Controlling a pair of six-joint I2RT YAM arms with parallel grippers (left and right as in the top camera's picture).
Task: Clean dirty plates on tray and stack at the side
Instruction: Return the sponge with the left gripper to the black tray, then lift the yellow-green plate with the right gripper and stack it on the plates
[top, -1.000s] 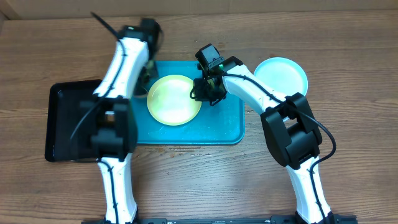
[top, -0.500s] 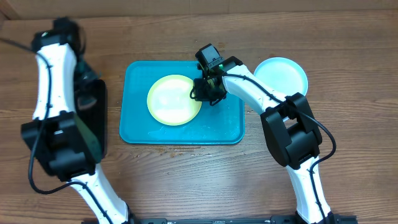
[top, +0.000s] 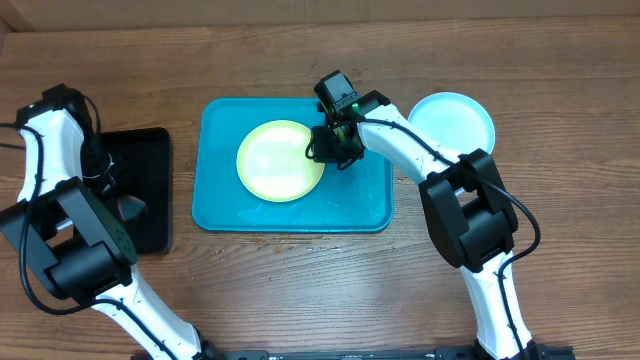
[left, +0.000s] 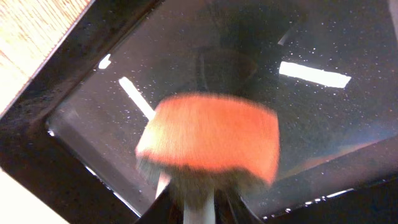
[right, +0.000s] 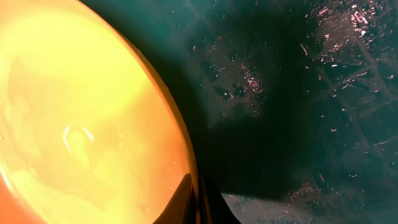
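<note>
The turquoise tray (top: 365, 205) lies mid-frame on the tabletop (top: 300, 290), its long axis running left to right. The yellow-green plate (top: 275, 160) sits flat in the tray's left-centre. The right pincer (top: 330, 150) is closed on that plate's right rim. The pale cyan plate (top: 452, 120) rests on the wood at upper right, just off the tray's corner. At far left, the left pincer (left: 194, 208) hangs over the black tray (top: 150, 150) with a blurred orange sponge (left: 211, 140) at its tips; whether it grips the sponge I cannot tell.
</note>
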